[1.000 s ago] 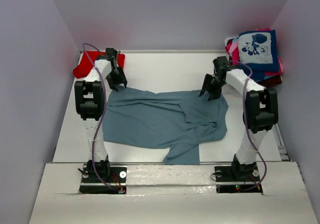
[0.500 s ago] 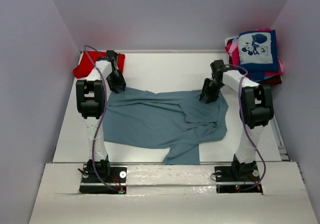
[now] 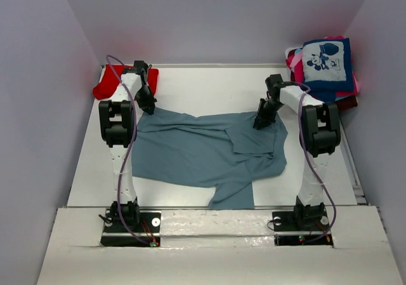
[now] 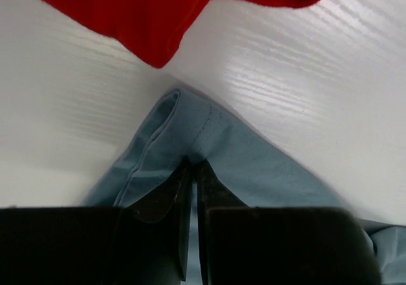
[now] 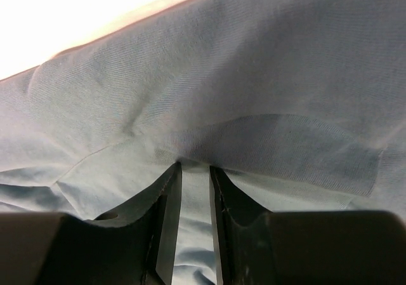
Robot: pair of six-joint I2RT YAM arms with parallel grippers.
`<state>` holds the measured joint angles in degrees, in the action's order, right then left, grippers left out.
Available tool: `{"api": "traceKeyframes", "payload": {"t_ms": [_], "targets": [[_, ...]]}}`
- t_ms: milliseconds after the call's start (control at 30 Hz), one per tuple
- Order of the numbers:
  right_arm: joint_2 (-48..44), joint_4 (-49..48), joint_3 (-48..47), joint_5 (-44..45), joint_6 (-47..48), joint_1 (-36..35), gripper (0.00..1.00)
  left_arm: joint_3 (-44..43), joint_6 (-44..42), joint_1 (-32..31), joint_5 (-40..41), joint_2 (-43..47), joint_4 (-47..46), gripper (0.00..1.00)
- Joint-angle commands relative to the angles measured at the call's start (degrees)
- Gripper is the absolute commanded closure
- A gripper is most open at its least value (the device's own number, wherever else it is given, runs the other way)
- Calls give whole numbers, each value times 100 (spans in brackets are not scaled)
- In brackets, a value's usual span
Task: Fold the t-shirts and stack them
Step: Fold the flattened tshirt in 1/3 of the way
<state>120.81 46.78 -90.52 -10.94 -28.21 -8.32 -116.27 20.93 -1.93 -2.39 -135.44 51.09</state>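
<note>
A grey-blue t-shirt (image 3: 203, 150) lies spread and rumpled across the middle of the white table. My left gripper (image 3: 150, 106) is shut on its far left corner; the left wrist view shows the hemmed corner (image 4: 190, 139) pinched between the jaws. My right gripper (image 3: 261, 121) is part open on the cloth inside the shirt's far right edge; cloth (image 5: 254, 107) bunches at the fingertips. A red t-shirt (image 3: 106, 87) lies at the far left, also in the left wrist view (image 4: 158, 12). A pile of folded shirts, a navy mouse-print one (image 3: 327, 63) on top, sits at the far right.
The white table (image 3: 209, 88) is enclosed by grey walls on three sides. Pink and maroon cloth (image 3: 293, 59) shows under the navy shirt. The arm bases stand at the near edge.
Both grippers moved down onto the shirt. The shirt's top edge now sits slightly farther back.
</note>
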Motion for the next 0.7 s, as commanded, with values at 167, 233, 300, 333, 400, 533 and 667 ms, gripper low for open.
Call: {"api": "traceKeyframes", "payload": {"t_ms": [167, 233, 300, 333, 400, 533, 667], "targets": [[812, 278, -1097, 452, 26, 58, 70, -766, 157, 263, 178, -809, 33, 87], [943, 375, -1266, 479, 17, 207, 70, -757, 210, 325, 187, -800, -2, 87], [1031, 463, -1476, 470, -18, 365, 69, -748, 227, 448, 187, -809, -20, 87], [1075, 498, -1547, 470, -18, 366, 69, -757, 228, 448, 187, -818, -20, 87], [1207, 620, -1757, 452, -10, 471, 69, -766, 228, 510, 248, -809, -3, 87], [1269, 700, -1855, 575, 52, 673, 69, -661, 263, 694, 468, -704, -20, 88], [1243, 709, -1776, 531, 87, 796, 69, -529, 289, 844, 477, -598, -55, 89]]}}
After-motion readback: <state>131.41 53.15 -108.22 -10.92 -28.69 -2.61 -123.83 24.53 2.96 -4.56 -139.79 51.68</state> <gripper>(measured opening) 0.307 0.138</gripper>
